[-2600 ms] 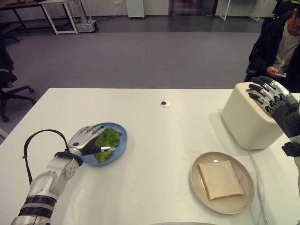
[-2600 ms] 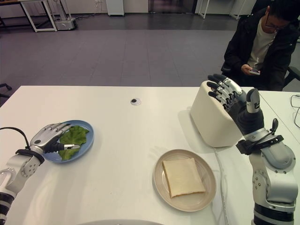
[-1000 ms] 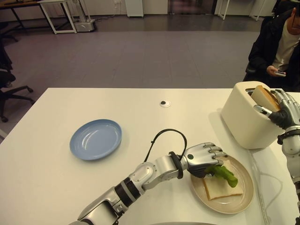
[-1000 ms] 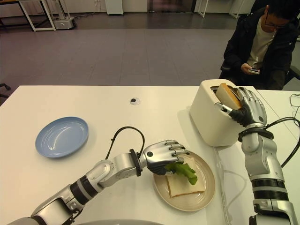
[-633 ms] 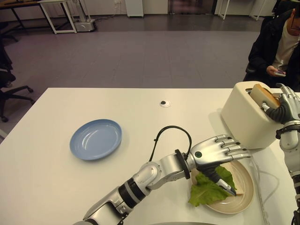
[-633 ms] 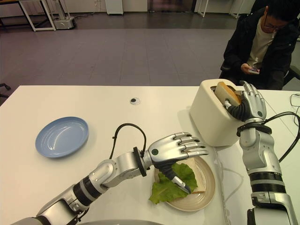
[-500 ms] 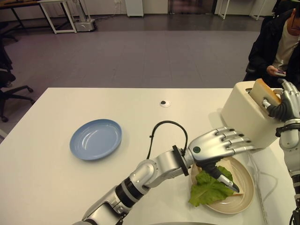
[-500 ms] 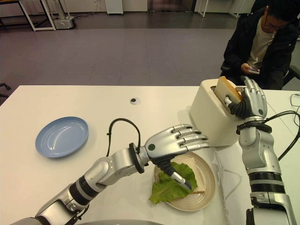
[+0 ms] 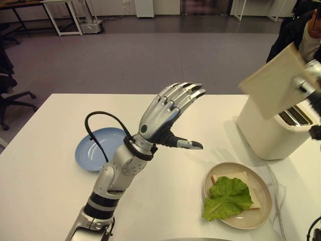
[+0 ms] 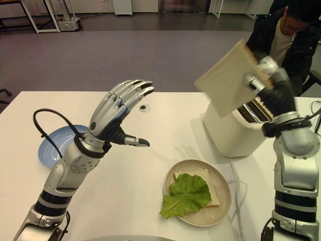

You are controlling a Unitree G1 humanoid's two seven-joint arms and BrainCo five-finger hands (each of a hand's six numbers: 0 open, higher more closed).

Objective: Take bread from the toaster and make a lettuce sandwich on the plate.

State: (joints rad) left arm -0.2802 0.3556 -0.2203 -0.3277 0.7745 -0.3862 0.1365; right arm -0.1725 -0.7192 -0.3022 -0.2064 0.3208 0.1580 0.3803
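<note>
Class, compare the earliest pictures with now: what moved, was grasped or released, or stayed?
The left hand carried the lettuce from the blue plate onto the bread on the tan plate, released it and rose open. The right hand pulled a slice out of the toaster. Tan plate and toaster stayed; the blue plate shifted slightly.

The raised bread slice (image 10: 225, 80) is blurred, and lettuce (image 10: 184, 195) hides much of the plated slice (image 9: 218, 178).

left hand (image 9: 168, 113) glossy silver metal-look w/ black plastic joints, toaster (image 9: 266, 135) smooth matt cream plastic, beige plate (image 9: 257, 219) glazed, shiny, blue plate (image 9: 90, 153) glossy, lettuce (image 9: 228, 198) crinkly, bread slice (image 9: 273, 80) soft matt, table (image 9: 45, 186) smooth matt white
</note>
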